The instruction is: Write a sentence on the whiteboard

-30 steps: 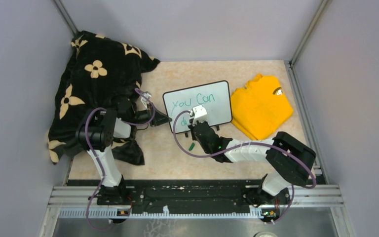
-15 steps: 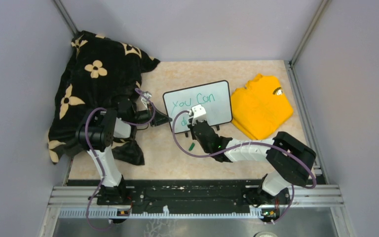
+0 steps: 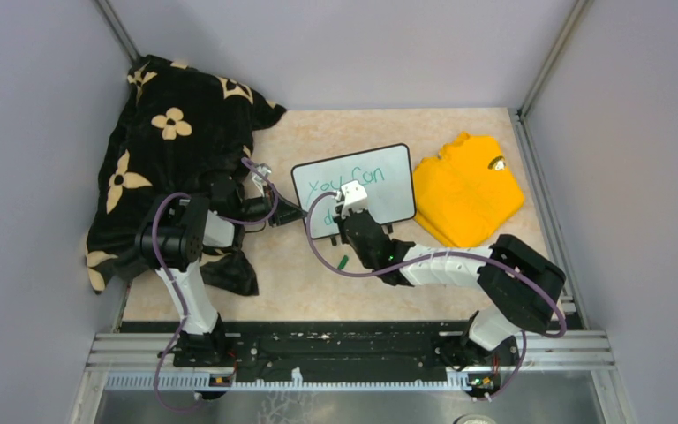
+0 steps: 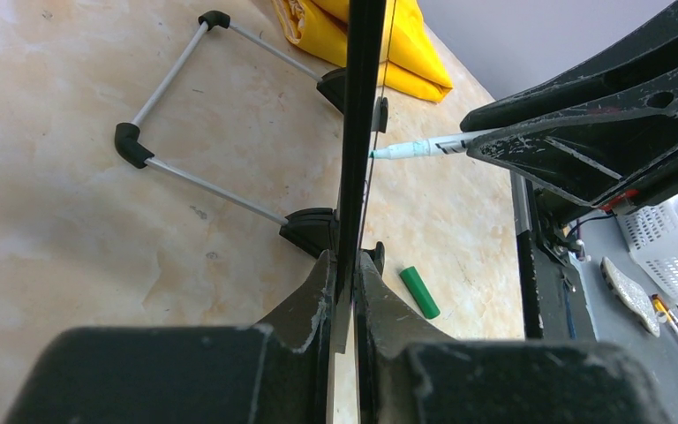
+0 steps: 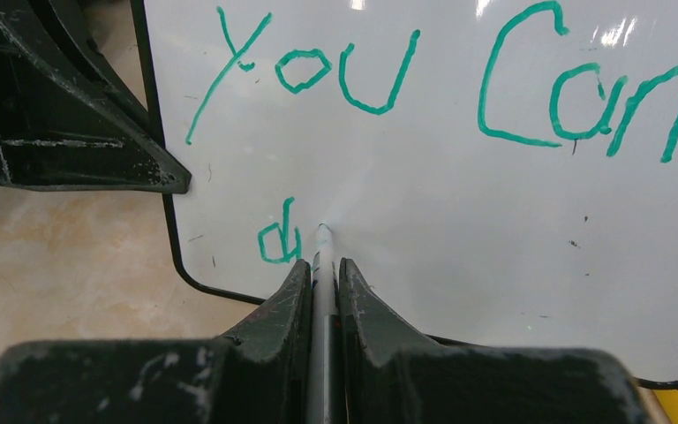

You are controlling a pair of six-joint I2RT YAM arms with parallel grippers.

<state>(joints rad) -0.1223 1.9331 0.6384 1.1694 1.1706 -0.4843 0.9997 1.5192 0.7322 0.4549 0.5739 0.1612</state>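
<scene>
The whiteboard (image 3: 384,181) stands on its lower edge near the middle of the counter (image 3: 318,283), propped from behind by a thin wire stand (image 4: 196,181) with black ends. The left end effector (image 4: 346,272) is clamped on the board's left edge, its two fingers pressed to either face of the thin black frame. The right end effector (image 5: 320,265) is closed around a marker (image 5: 322,252), which points straight at the white face with its tip touching the surface. Green handwriting reads "You Can" across the top line, and below it, at the left, sits a single "d"; the marker tip rests just to the right of that letter. A small green cap (image 3: 342,262) lies on the counter in front of the board. A folded yellow shirt (image 3: 466,190) lies just beside the board's right edge, and a black blanket (image 3: 172,132) with cream flowers is heaped in the far left corner.
</scene>
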